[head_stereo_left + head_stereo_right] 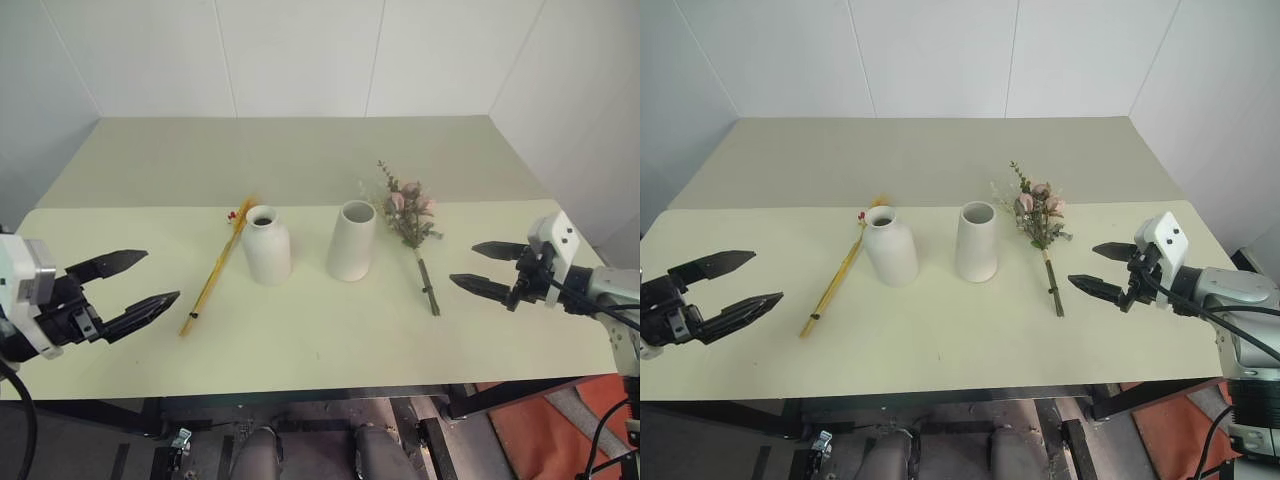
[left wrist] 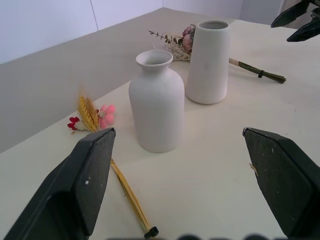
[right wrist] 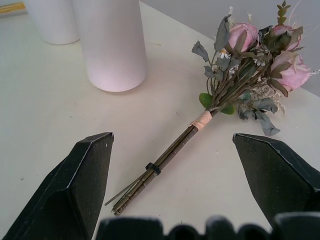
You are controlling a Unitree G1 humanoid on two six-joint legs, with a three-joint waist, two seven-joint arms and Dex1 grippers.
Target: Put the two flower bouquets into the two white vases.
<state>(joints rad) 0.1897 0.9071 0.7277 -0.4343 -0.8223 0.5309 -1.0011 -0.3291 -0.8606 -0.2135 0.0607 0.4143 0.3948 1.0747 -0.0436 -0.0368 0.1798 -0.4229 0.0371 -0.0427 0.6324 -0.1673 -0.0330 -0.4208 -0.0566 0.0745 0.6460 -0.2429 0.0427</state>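
Observation:
Two white vases stand mid-table: a narrow-necked bottle (image 1: 266, 245) and, to its right, a taller wide-mouthed cylinder (image 1: 352, 241). A slim yellow-stemmed bouquet (image 1: 215, 270) lies flat just left of the bottle vase, its wheat plume and red-pink flowers (image 2: 92, 116) at the far end. A bushy pink-rose bouquet (image 1: 410, 218) lies right of the cylinder vase, its dark stem (image 3: 160, 162) towards the front. My left gripper (image 1: 128, 287) hovers open left of the slim bouquet. To the right of the rose stem hovers my right gripper (image 1: 484, 269), open and holding nothing.
The pale green table (image 1: 320, 350) runs across the view, with a second surface (image 1: 290, 150) behind it up to the white wall panels. The table's front edge lies well below both grippers. An orange patch of floor (image 1: 560, 440) lies at the lower right.

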